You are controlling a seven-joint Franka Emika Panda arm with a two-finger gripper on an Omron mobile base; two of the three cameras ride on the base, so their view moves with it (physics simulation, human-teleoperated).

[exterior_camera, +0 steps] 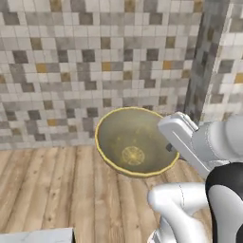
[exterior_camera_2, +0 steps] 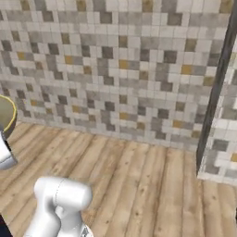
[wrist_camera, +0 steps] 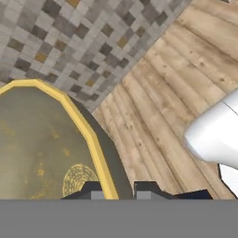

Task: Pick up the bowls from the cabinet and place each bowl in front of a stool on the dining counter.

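Wall (exterior_camera: pixel 71 61) of small grey, beige and ochre mosaic tiles fills the upper half of the left base view, and the right base view shows it (exterior_camera_2: pixel 115 69) running wider, with a tiled corner post (exterior_camera_2: pixel 222 115) jutting forward at the right edge of the frame. Below it lies the wooden plank floor (exterior_camera: pixel 47 190), which the right base view (exterior_camera_2: pixel 148 185) shows as a broad bare stretch. A pale marble corner (exterior_camera: pixel 38 236) pokes into the lower left of the left base view. The robot's white arm (exterior_camera: pixel 209 142) comes in from the lower right of that frame. The tan-yellow bowl (exterior_camera: pixel 135 141) sits in the middle of the left base view, held up in the air above the floor and tipped so its open mouth faces the camera, showing a yellow rim and a small yellow round mark at the bottom of its inside. In the right base view just a sliver of that bowl (exterior_camera_2: pixel 6 113) shows at the left edge. The hand view brings it close: the bowl (wrist_camera: pixel 42 144) fills the lower left, and the fingers (wrist_camera: pixel 118 190) at the bottom are closed on its rim, one dark tip inside the yellow edge and one outside.
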